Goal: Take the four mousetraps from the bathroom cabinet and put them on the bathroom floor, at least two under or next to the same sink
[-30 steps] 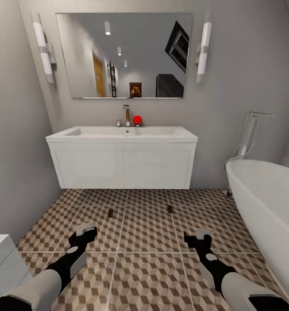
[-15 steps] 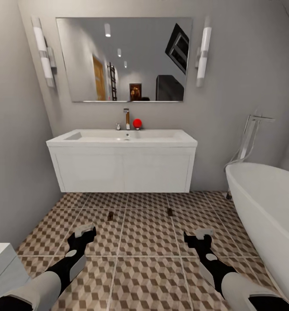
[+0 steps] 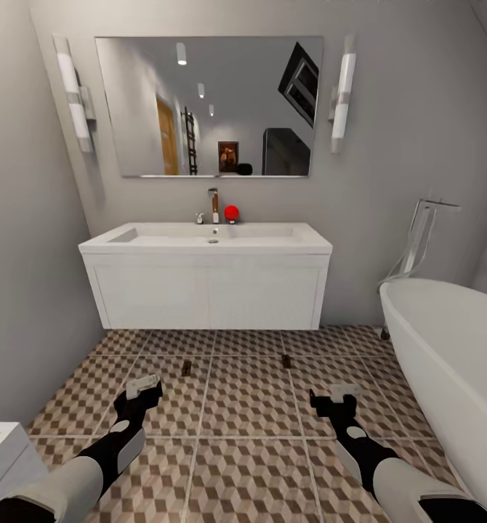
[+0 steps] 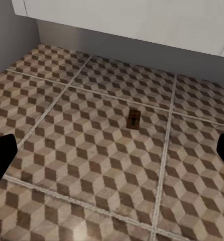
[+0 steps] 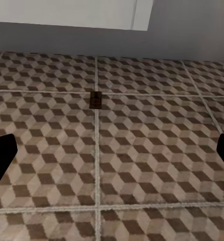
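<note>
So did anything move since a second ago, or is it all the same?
Mostly the camera moved: the whole picture slid down a little, as if the robot backed off or tilted up. The two mousetraps, left and right, lie where they were on the bathroom floor before the sink. The left end effector and right end effector stayed open, empty.

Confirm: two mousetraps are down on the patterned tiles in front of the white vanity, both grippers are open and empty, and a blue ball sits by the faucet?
Not quite: the ball by the faucet is red, as the head view shows. The rest holds: two mousetraps lie on the bathroom floor before the vanity, and the left gripper and right gripper are open and empty.
</note>
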Tool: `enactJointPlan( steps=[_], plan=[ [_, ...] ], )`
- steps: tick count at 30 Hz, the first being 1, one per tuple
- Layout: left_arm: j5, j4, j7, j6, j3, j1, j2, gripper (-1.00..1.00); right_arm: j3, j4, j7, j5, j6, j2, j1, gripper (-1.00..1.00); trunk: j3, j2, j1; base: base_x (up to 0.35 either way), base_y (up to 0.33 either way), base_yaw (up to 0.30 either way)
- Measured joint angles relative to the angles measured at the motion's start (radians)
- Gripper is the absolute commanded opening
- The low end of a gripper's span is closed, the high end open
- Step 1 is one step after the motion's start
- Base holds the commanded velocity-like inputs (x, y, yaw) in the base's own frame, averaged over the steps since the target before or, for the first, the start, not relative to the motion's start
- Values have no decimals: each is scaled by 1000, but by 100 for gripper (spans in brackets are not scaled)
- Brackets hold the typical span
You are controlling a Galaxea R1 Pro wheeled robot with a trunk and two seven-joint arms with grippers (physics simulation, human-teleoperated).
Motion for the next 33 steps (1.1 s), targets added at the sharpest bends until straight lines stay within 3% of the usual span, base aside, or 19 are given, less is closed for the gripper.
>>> enactJointPlan(
  steps=[33],
  plan=[
    [-2, 0, 1, 1, 0, 0, -18, 100, 0, 0, 0, 1, 0, 0, 0, 100, 103, 231, -127, 0, 0, 0]
  ],
)
